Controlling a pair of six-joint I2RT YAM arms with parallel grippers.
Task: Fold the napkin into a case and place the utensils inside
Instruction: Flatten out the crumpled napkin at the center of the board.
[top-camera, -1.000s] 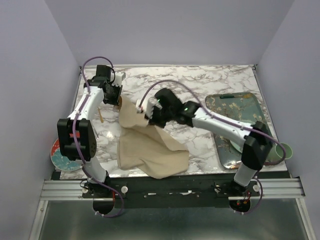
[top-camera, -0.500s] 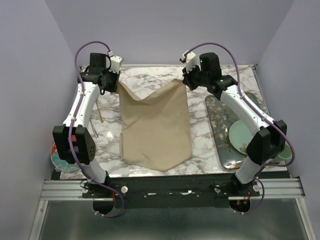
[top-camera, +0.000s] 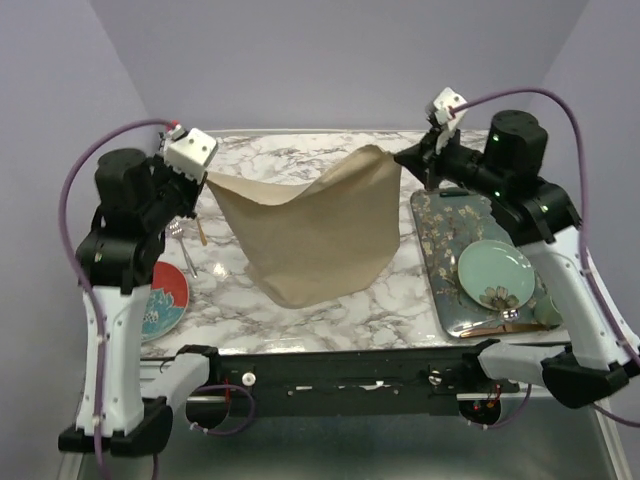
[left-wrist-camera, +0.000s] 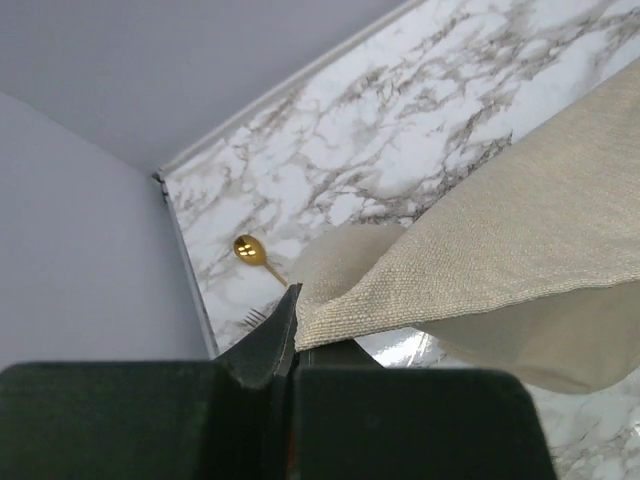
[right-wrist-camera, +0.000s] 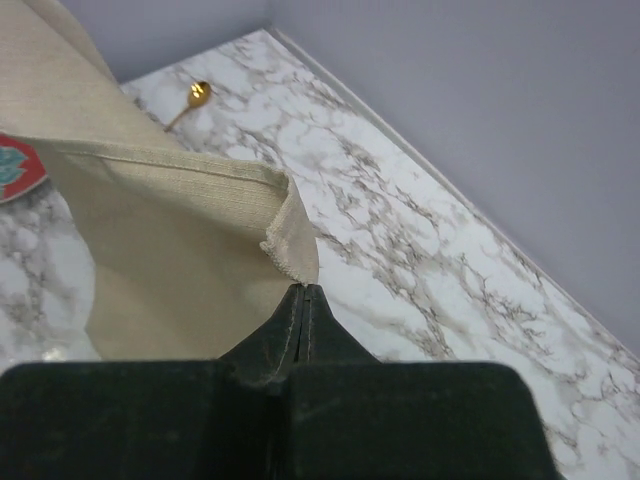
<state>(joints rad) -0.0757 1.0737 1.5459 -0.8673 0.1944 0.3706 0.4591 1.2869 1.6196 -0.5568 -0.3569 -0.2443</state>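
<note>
The left gripper (left-wrist-camera: 293, 304) and right gripper (right-wrist-camera: 303, 293) each clamp a corner of the napkin (top-camera: 310, 230), which sags between them. Just past the left gripper lies the gold spoon (left-wrist-camera: 248, 250); of the fork (left-wrist-camera: 253, 318) only the tines show.

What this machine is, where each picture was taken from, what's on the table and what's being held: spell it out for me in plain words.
These are two robot arms bolted at the near edge of a marble table. The wide picture looks down from above and behind them. The other two come from a small camera on each wrist, so the dark wedge at the bottom is that arm's own fingers. The left gripper and the right gripper are each shut on a corner of a beige napkin, which hangs between them. Also there: a gold spoon, a red-and-teal plate at the left, and a flowered tray carrying a green plate.
</note>
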